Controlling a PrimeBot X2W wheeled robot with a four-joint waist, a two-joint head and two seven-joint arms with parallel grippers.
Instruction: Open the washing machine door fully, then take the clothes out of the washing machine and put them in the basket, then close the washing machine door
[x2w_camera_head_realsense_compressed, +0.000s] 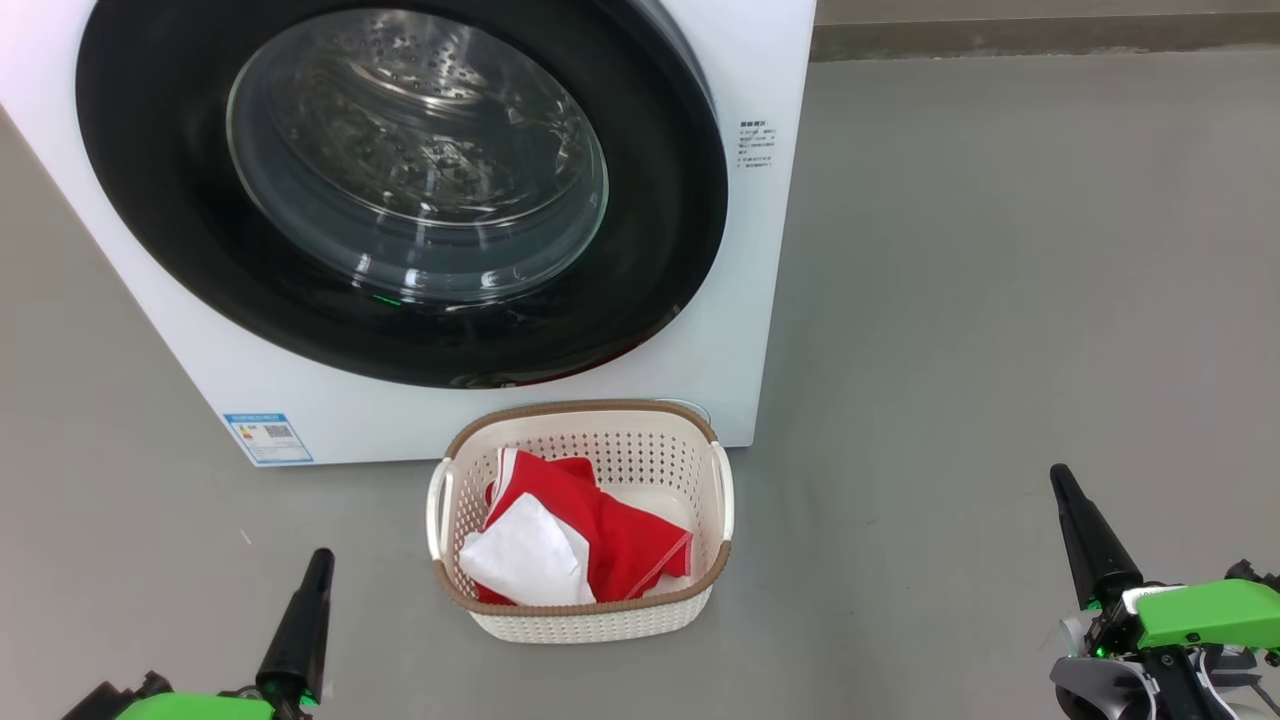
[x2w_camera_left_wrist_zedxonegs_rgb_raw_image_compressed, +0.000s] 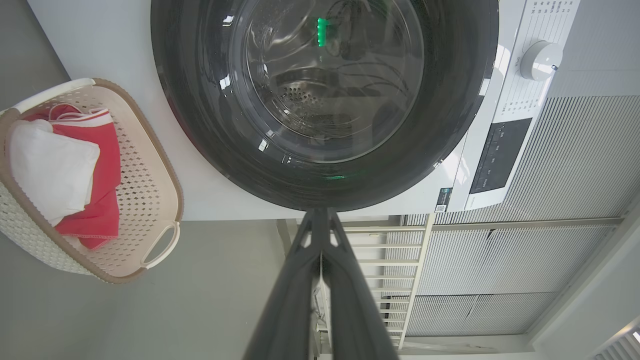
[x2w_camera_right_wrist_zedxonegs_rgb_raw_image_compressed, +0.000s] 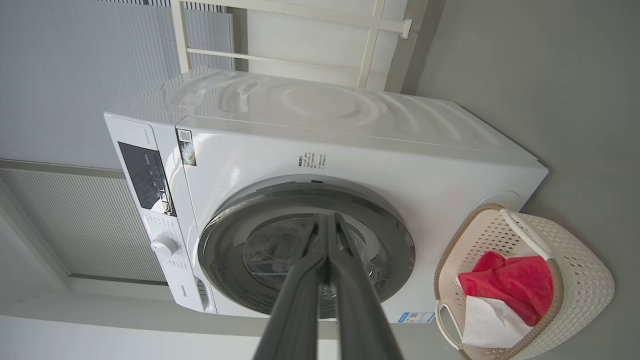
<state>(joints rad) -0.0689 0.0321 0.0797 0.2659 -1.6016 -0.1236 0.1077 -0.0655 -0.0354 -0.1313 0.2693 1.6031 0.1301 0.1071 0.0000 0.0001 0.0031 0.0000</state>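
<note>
Well, the grey floor (x2w_camera_head_realsense_compressed: 1000, 300) is smooth and matte. On it stands the washing machine (x2w_camera_head_realsense_compressed: 760, 60), a glossy white box whose top is cut off by the upper edge of my head view. Most of its front is the washing machine door (x2w_camera_head_realsense_compressed: 410, 170), a round glossy black ring around a bulging clear glass bowl, sitting shut and flush with the front. Through the glass I see the perforated steel drum, though reflections blur much of it.

The basket (x2w_camera_head_realsense_compressed: 590, 622) stands on the floor close against the machine's front, toward its right corner; I cannot tell whether they touch. It is a rounded rectangle of cream perforated plastic with a brown woven-look rim and two side handles. The clothes (x2w_camera_head_realsense_compressed: 610, 530) lie inside it, soft red fabric with white trim and a folded white panel on top. The basket wall hides their lower folds.

My left gripper (x2w_camera_left_wrist_zedxonegs_rgb_raw_image_compressed: 320, 215) has its two long dark fingers pressed together on nothing. My right gripper (x2w_camera_right_wrist_zedxonegs_rgb_raw_image_compressed: 326, 220) likewise has its fingers together and empty. In the head view both sit low, well apart from the basket.

A small blue label (x2w_camera_head_realsense_compressed: 268, 438) sits at the front's lower left corner, its print too small to read.
</note>
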